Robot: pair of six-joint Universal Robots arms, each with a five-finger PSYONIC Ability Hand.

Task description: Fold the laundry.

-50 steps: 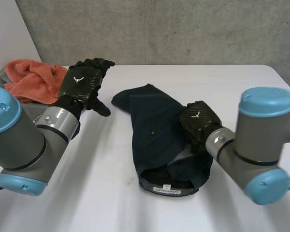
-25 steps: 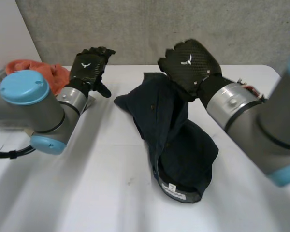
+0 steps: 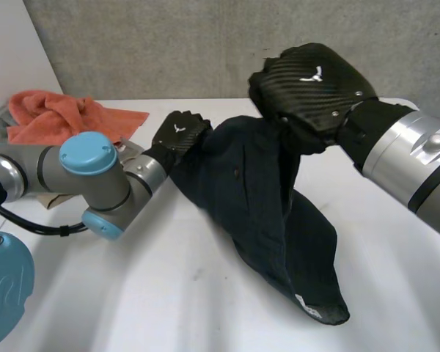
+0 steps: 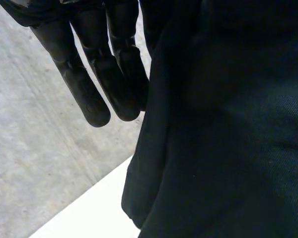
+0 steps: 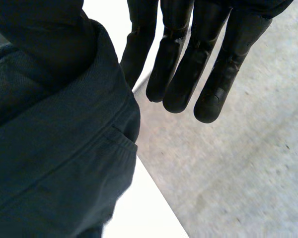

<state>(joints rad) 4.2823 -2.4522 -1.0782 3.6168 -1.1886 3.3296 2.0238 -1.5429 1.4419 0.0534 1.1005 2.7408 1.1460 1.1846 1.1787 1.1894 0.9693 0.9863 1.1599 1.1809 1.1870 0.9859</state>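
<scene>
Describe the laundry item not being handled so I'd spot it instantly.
On the white table, look to the far corner beyond the left arm. The orange towel lies crumpled there. It is the only bright item; the other cloth, a dark garment, hangs raised mid-table.

white emblem (image 3: 177, 127) on left hand (image 3: 182, 136), right hand (image 3: 313, 81) alike — garment tag (image 3: 306, 303) unreadable

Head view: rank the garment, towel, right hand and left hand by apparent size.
1. garment, clearly largest.
2. right hand, though it is raised near the camera, so its lead over the towel is unsure.
3. towel.
4. left hand, smallest.
</scene>
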